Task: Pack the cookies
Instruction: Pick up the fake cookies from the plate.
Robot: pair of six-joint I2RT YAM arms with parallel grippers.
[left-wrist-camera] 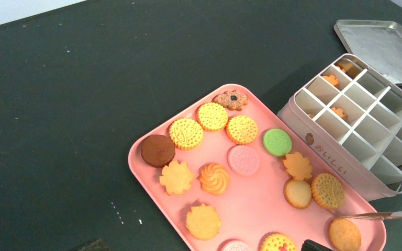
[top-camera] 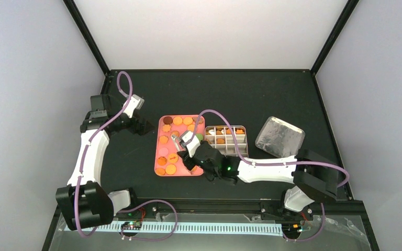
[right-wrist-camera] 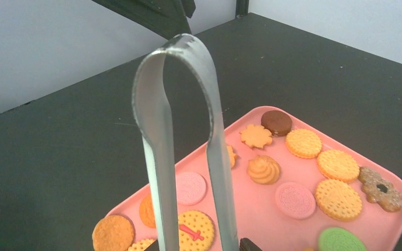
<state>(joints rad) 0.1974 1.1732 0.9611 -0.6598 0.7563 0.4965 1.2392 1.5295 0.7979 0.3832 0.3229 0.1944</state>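
Metal tongs (right-wrist-camera: pixel 157 157) in half-open right end effector (right-wrist-camera: pixel 201 246)

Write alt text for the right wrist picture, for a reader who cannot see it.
Metal tongs rise from the bottom edge through the middle, their two arms meeting at the top, in front of a pink tray of cookies on a dark table. The cookies are mostly orange, with two pink, one green and one dark brown.

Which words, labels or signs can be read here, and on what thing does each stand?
"おいしい": side wall of the white divided metal box, beside a small orange picture.
Patterns pressed into the round cookies on the pink plastic tray: too small to read.
No other text.
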